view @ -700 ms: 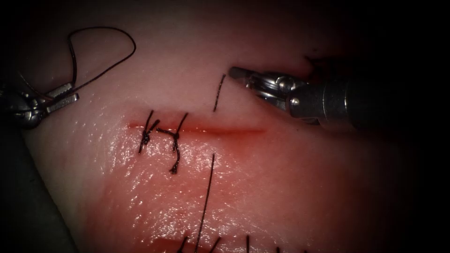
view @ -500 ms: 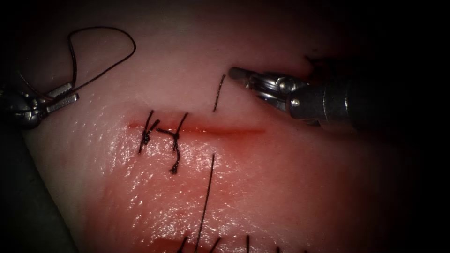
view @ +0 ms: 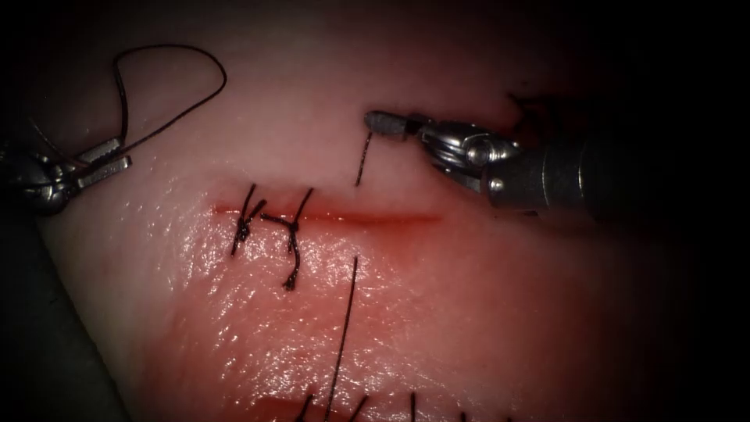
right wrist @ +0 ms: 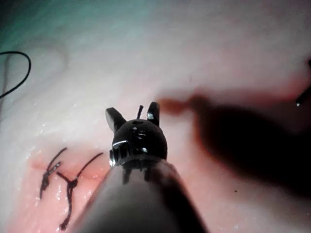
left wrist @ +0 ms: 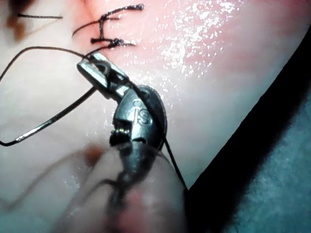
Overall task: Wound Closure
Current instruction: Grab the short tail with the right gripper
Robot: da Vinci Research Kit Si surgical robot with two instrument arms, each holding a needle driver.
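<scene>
The tissue (view: pixel 484 312) has a red cut (view: pixel 375 218) running left to right. A short dark thread end (view: pixel 364 156) stands out of the tissue just above the cut. My right tool (view: pixel 379 123) has its jaws open at that end's top, and the thread end (right wrist: pixel 140 110) rises between the open right jaws (right wrist: pixel 133 112). A long thread (view: pixel 344 328) enters the tissue just below the cut. At the far left my left tool (view: pixel 117 155) is shut on a thread loop (view: pixel 195 59). One stretch of the loop (left wrist: pixel 39 127) near the left jaws (left wrist: pixel 90 63) gleams grey; it is the needle.
Two tied stitches (view: pixel 246 223) (view: pixel 293 230) with cut ends cross the cut's left part. More short thread ends (view: pixel 412 406) stick up at the lower edge. Red fluid wets the tissue below the cut. The tissue's dark edge (view: pixel 70 328) falls away at the lower left.
My right tool has moved a little to the left, so its jaws now reach the top of the short thread end. The left tool and its loop have stayed still.
</scene>
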